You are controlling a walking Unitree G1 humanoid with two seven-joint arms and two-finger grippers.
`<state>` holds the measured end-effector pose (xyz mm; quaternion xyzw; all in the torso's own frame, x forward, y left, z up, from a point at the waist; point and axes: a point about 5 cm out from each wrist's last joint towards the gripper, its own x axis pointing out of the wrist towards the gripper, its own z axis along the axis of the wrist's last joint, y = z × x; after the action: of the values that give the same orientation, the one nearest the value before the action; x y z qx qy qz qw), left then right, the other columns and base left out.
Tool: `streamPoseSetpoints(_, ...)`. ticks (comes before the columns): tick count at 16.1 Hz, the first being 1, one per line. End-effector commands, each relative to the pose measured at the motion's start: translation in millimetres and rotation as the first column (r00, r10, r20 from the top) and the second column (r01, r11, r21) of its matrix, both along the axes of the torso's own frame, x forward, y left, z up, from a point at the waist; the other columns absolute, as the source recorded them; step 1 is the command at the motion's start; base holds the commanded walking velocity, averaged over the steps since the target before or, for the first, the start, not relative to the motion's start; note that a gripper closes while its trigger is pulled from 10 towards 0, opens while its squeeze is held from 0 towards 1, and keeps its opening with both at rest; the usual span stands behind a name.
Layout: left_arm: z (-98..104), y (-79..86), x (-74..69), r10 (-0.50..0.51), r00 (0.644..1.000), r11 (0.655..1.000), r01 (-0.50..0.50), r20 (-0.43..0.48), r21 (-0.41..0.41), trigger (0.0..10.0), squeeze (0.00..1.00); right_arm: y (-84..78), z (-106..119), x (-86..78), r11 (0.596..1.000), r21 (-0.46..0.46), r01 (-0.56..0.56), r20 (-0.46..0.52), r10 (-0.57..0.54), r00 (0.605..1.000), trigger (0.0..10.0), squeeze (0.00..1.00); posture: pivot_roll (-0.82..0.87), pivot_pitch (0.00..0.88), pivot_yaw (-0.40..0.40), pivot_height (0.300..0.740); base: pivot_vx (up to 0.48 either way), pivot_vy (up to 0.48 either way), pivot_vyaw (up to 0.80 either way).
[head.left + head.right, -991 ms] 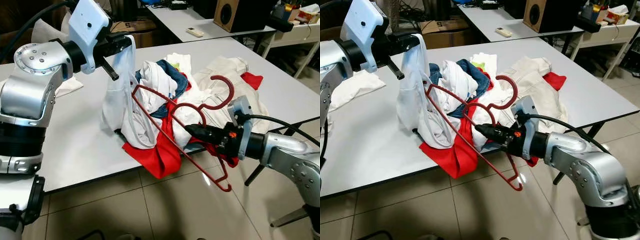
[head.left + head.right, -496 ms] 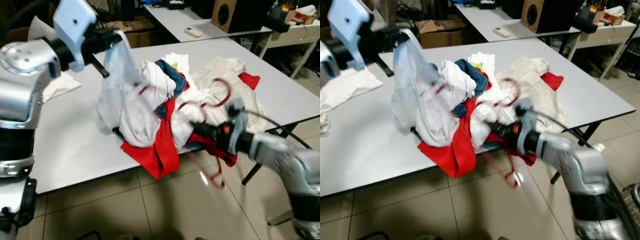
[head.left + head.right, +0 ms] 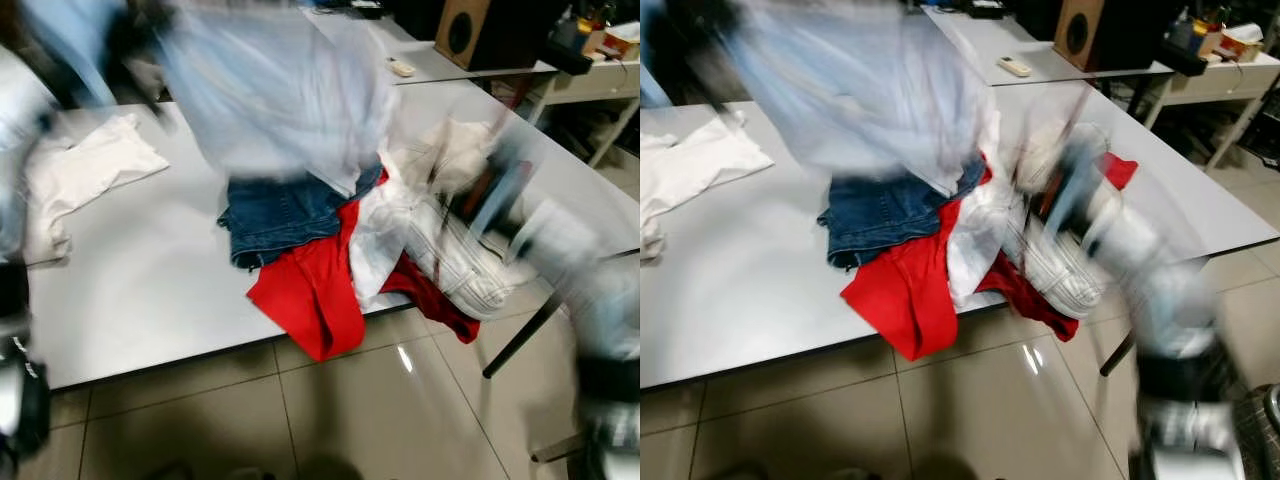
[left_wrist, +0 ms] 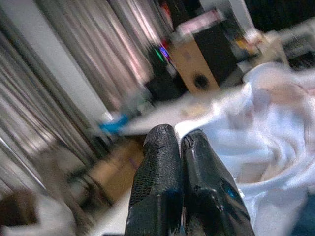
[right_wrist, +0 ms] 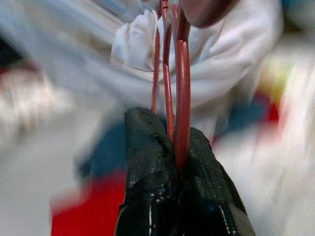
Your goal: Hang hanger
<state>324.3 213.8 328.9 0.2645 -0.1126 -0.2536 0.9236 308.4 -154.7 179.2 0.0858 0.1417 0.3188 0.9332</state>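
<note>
My right gripper [image 5: 179, 162] is squeezed tight on the red hanger [image 5: 181, 73], right by a white cloth. My left gripper [image 4: 181, 147] has its fingers pressed together by a pale shirt [image 3: 290, 95], a blur over the jeans [image 3: 280, 215] on the table [image 3: 140, 290].

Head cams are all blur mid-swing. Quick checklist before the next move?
1. Right pincer shut on the red hanger: ok.
2. Left pincer closed, white shirt right beside it: grip itself cannot tell.
3. Shirt threaded onto the hanger: cannot tell, too blurred.
4. Jeans and red cloth left on the table: ok.
5. Red cloth drooping over the table edge: not ok, could slide off.
</note>
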Motion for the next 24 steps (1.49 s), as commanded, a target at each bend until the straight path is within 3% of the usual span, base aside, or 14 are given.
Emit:
streamPoseSetpoints(1,6.9,-7.4,-2.7,-0.044,0.999,0.999,0.044,0.015,0.007,0.0,0.0,-0.8,4.7,0.1,0.999,-0.033,0.004,0.013,-0.003,1.0,10.0,0.0,-0.13,0.0,-0.018,0.719,0.0,0.0,0.0)
streamPoseSetpoints(5,2.0,-20.5,-3.8,-0.102,0.995,0.995,0.103,0.009,-0.013,0.0,0.0,-6.6,3.7,1.2,0.994,0.034,0.1,-0.019,-0.1,0.995,10.0,0.0,-0.14,0.0,-0.003,0.719,0.0,0.0,0.0)
streamPoseSetpoints(7,5.0,-22.4,-2.7,-0.077,0.996,0.996,0.079,0.047,-0.032,0.0,0.0,-3.4,3.7,-2.0,0.998,0.033,0.062,-0.007,-0.062,0.998,10.0,0.0,-0.14,0.0,0.001,0.719,0.0,0.0,0.0)
streamPoseSetpoints(8,20.0,-21.9,0.7,-0.04,0.99,0.997,0.049,0.137,-0.065,0.0,0.0,-1.5,32.9,0.7,0.994,0.105,0.028,0.166,-0.045,0.985,10.0,0.0,-0.14,0.0,0.003,0.719,0.0,0.0,0.0)
streamPoseSetpoints(9,30.1,-20.5,0.6,-0.034,0.985,0.993,0.052,0.172,-0.102,0.0,0.0,-13.0,68.2,8.8,0.923,0.373,0.094,0.244,-0.195,0.95,10.0,0.0,-0.14,0.0,0.004,0.719,0.0,0.0,0.0)
streamPoseSetpoints(10,26.7,-20.8,0.6,-0.045,0.989,0.996,0.055,0.139,-0.074,0.0,0.0,-16.9,60.6,10.3,0.894,0.424,0.145,0.141,-0.223,0.965,10.0,0.0,-0.14,0.0,0.008,0.719,0.0,0.0,0.0)
streamPoseSetpoints(11,20.1,-21.4,0.9,-0.051,0.993,0.998,0.055,0.11,-0.039,0.0,0.0,-9.8,34.0,5.1,0.969,0.215,0.123,0.08,-0.143,0.987,10.0,0.0,-0.14,0.0,0.008,0.719,0.0,0.0,0.0)
streamPoseSetpoints(12,14.9,-22.0,1.6,-0.048,0.995,0.998,0.05,0.091,-0.025,0.0,0.0,-4.3,8.2,-2.5,0.991,0.097,0.097,-0.001,-0.097,0.995,10.0,0.0,-0.14,0.0,0.009,0.719,0.0,0.0,0.0)
streamPoseSetpoints(14,13.9,-20.3,2.7,-0.023,0.995,1.0,0.024,0.1,-0.014,0.0,0.0,2.8,10.5,-7.7,0.979,0.192,0.071,0.0,-0.072,0.997,10.0,0.0,-0.14,0.0,0.005,0.719,0.0,0.0,0.0)
streamPoseSetpoints(18,15.6,-20.2,5.0,-0.01,0.992,1.0,0.009,0.126,0.01,0.0,0.0,3.9,19.2,-5.6,0.98,0.196,0.041,0.025,-0.047,0.999,10.0,0.0,-0.14,0.0,0.009,0.719,0.0,0.0,0.0)
streamPoseSetpoints(20,15.2,-27.1,5.1,-0.054,0.991,0.999,0.054,0.124,0.007,0.0,0.0,5.4,28.6,-3.7,0.95,0.31,0.032,0.031,-0.044,0.999,10.0,0.0,-0.14,0.0,0.009,0.719,0.0,0.0,0.0)
streamPoseSetpoints(22,-0.1,-44.9,-1.3,-0.19,0.981,0.981,0.189,0.028,0.045,0.0,0.0,0.7,20.6,7.3,0.827,0.538,0.162,-0.087,-0.137,0.987,10.0,0.0,-0.14,0.0,0.011,0.719,0.0,0.0,0.0)
streamPoseSetpoints(23,-4.0,-47.1,-2.8,-0.211,0.977,0.976,0.211,0.007,0.057,0.0,0.0,-0.1,18.3,9.2,0.797,0.575,0.184,-0.111,-0.147,0.983,10.0,0.0,-0.14,0.0,0.011,0.719,0.0,0.0,0.0)
streamPoseSetpoints(24,-20.1,-54.9,-8.4,-0.273,0.959,0.957,0.279,-0.074,0.082,0.0,0.0,2.8,9.0,13.4,0.725,0.652,0.221,-0.175,-0.139,0.975,10.0,0.0,-0.13,0.0,0.015,0.719,0.0,0.0,0.0)
